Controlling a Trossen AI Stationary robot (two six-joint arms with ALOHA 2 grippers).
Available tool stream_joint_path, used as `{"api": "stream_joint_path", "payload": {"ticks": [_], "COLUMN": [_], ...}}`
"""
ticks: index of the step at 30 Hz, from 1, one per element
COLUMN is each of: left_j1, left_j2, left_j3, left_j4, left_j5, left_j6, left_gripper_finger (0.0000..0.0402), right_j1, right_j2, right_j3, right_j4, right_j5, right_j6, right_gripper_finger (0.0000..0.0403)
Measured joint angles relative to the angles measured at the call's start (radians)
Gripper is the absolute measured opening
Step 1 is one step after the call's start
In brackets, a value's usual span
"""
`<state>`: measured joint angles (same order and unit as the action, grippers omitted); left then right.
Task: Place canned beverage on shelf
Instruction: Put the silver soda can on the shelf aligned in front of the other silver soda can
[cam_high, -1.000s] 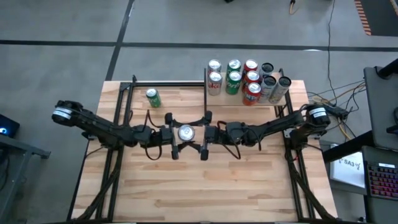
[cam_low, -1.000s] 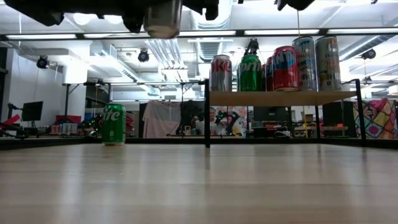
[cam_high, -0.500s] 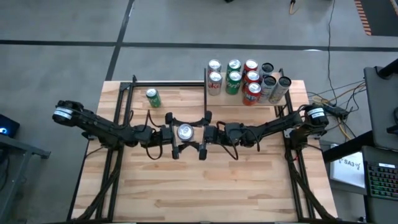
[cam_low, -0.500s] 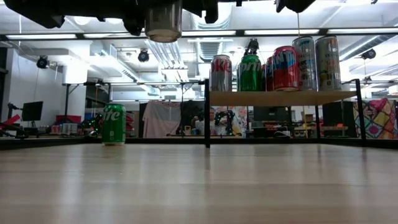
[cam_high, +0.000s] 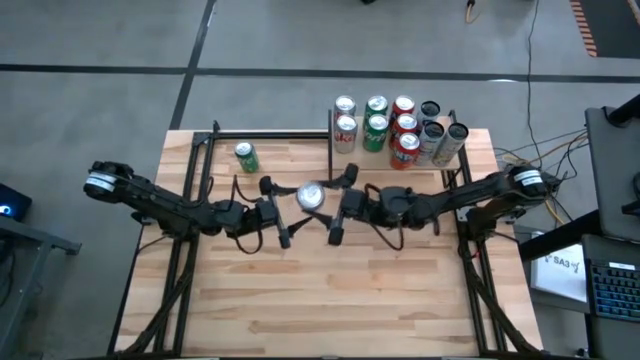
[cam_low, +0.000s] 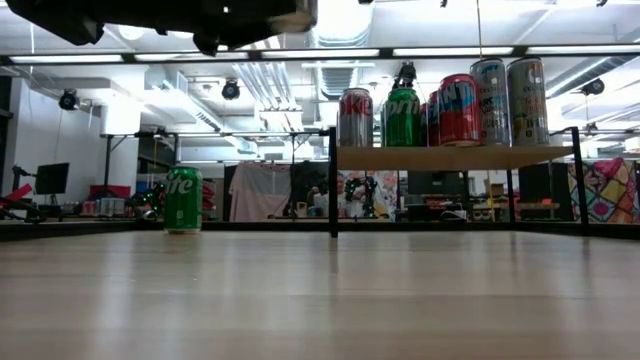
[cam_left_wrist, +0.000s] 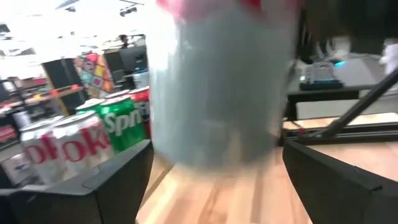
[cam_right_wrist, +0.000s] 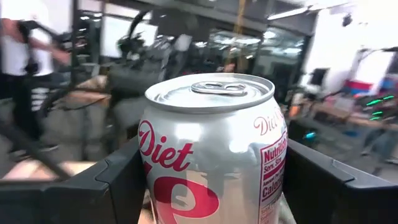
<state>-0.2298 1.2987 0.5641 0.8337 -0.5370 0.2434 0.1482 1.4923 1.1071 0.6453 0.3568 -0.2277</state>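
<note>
A: Since a second ago, the silver diet cola can (cam_high: 310, 196) has tipped and gone toward the right gripper (cam_high: 336, 200); the left gripper (cam_high: 281, 207) stands wide beside it, mid-table in the high view.

B: Right wrist view: can (cam_right_wrist: 214, 152) between the fingers (cam_right_wrist: 323, 180), held; the light wooden shelf (cam_high: 405, 152) lies out of view, nearer that arm.

Bright ceiling strip lights (cam_low: 470, 52) glare above the shelf (cam_low: 455, 157). Beside it, the near can (cam_left_wrist: 217, 87) is blurred.
</note>
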Motion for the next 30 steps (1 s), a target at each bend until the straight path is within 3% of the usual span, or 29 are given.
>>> {"api": "stream_joint_path", "payload": {"ticks": [6,10,17,30], "left_j1": [0.0,0.012,0.022,0.115], "left_j2": [-0.005,-0.005,-0.039,-0.207], "left_j3": [-0.002,-0.002,-0.002,-0.002], "left_j4": [-0.006,-0.014,-0.07,-0.277], "left_j5": [-0.112,-0.203,-0.128,-0.132], "left_j6": [0.01,0.01,0.016,-0.022], "left_gripper_finger": [0.0343,0.0343,0.0326,0.0284], "right_j1": [-0.001,-0.005,-0.013,-0.011], "right_j2": [-0.093,-0.131,-0.181,-0.215], "right_j3": [0.031,0.03,-0.014,-0.182], "right_j4": [-0.114,-0.195,-0.26,-0.27], "right_j5": [0.147,0.181,0.229,0.384], "right_j6": [-0.049,-0.047,0.041,0.263], "right_gripper_finger": [0.0281,0.0281,0.0281,0.0281]}}
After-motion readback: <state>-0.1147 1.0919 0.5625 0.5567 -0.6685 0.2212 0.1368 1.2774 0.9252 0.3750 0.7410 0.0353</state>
